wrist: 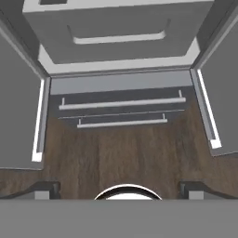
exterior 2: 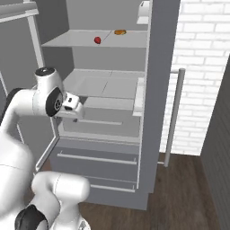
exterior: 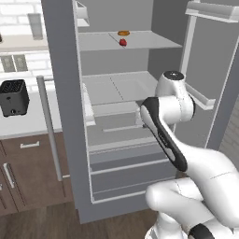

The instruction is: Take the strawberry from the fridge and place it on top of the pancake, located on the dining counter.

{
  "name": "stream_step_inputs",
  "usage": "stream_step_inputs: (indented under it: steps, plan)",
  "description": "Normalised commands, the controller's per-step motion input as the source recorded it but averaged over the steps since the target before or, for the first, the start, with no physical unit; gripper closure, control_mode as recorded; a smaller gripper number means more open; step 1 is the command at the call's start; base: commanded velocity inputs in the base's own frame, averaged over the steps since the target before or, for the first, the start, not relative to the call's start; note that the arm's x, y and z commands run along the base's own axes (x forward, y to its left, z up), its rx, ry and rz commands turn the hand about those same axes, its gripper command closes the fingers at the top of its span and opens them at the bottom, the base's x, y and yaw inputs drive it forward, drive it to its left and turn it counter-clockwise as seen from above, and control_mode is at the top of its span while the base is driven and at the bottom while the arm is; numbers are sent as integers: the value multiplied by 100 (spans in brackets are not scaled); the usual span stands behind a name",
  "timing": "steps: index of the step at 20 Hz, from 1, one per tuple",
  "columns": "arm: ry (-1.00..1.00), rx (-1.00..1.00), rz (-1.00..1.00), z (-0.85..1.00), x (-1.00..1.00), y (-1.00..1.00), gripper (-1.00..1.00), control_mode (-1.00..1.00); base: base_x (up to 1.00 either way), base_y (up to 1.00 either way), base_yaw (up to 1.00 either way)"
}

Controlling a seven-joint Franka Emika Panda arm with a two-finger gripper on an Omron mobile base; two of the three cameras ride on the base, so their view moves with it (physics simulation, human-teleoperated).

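Observation:
The fridge stands with both upper doors swung wide. A small red strawberry lies on its upper shelf. My gripper is open and holds nothing, its dark fingertips far apart. It hangs in front of the fridge at mid height, well below the strawberry, pointing down at the two lower drawers and the floor. In the right base view the hand sits just left of the middle shelves. The pancake is on the upper shelf too; the dining counter is out of view.
An orange item lies behind the strawberry. The open doors flank my arm, with bar handles. A black toaster sits on the white worktop over brown cabinets. A brick wall stands to the right.

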Motion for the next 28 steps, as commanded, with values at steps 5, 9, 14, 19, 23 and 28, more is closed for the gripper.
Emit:
stream_step_inputs:
  steps: [5, 9, 14, 19, 23, 28]
  plan:
    - [-6, 0, 16, 19, -62, 0, -100, -100, 0, 0, 0]
    - [0, 0, 3, -3, -58, -1, -100, -100, 0, 0, 0]
    - [0, -1, -4, -4, -12, -36, -100, -100, 0, 0, 0]
    - [1, -9, -6, -17, 0, -72, -100, -100, 0, 0, 0]
    - [3, -2, -2, -15, 0, -7, -100, -100, 0, 0, 0]
    - [0, 0, 0, 0, 3, 0, -100, -100, 0, 0, 0]
